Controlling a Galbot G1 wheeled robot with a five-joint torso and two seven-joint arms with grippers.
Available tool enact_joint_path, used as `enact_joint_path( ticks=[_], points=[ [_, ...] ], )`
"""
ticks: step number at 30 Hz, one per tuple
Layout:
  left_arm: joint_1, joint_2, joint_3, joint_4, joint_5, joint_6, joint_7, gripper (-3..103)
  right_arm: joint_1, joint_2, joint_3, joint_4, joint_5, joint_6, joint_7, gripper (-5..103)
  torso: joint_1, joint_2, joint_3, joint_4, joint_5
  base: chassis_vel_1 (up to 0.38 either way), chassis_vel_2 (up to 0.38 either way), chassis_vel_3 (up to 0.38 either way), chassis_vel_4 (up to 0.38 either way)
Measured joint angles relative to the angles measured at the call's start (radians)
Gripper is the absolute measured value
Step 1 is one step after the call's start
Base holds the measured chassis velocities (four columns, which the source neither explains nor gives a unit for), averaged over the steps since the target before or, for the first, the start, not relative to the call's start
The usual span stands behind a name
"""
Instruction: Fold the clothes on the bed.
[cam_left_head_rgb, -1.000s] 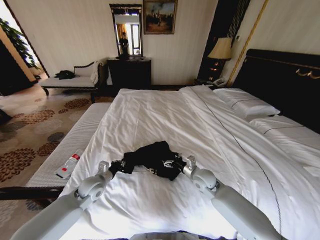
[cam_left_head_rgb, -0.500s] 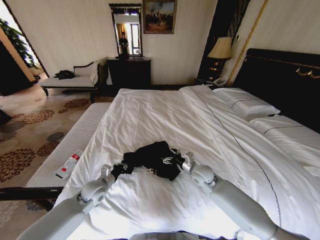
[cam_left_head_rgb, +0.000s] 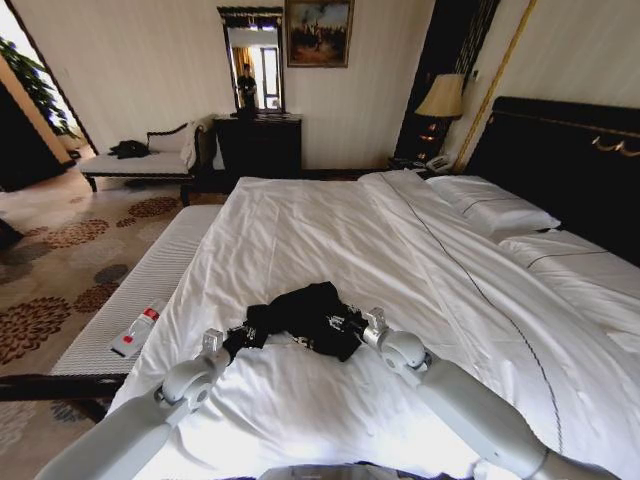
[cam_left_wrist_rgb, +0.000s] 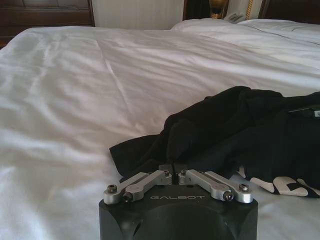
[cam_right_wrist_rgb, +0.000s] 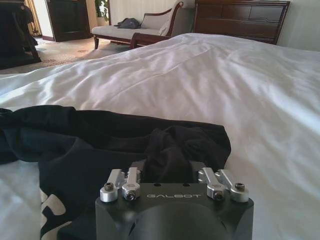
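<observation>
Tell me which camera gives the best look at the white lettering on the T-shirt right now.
The left wrist view: the white lettering lies in the open on the black T-shirt, just beyond the left gripper. The right wrist view catches only a cropped piece of it; in the head view it is a small sliver.

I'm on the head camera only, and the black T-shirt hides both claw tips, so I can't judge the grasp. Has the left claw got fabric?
Observer: Yes. Its wrist view shows the left claw shut on the near edge of the T-shirt.
Operator: And the right one?
Observer: A bunch of the fabric is between the right claw's parted fingers, which are closing on it.
Operator: Is the print side up anywhere?
Observer: Yes. White lettering shows face up on a part lying flat on the bed, close beside the left claw.
</observation>
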Motion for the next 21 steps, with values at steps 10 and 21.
enact_joint_path(
  ticks=[10, 21],
  points=[
    [0.012, 0.002, -0.001, -0.004, 0.004, 0.0, 0.001, 1, -0.013, -0.001, 0.011, 0.012, -0.006, 0.001, 0.004, 13, 0.0, 0.0, 0.0, 0.0001, 0.0, 0.0, 0.0, 0.0, 0.0],
    [0.005, 0.003, -0.001, -0.008, 0.004, 0.0, 0.002, 1, -0.026, -0.002, 0.023, 0.03, -0.006, 0.001, 0.012, 2, 0.0, 0.0, 0.0, 0.0001, 0.0, 0.0, 0.0, 0.0, 0.0]
  ],
)
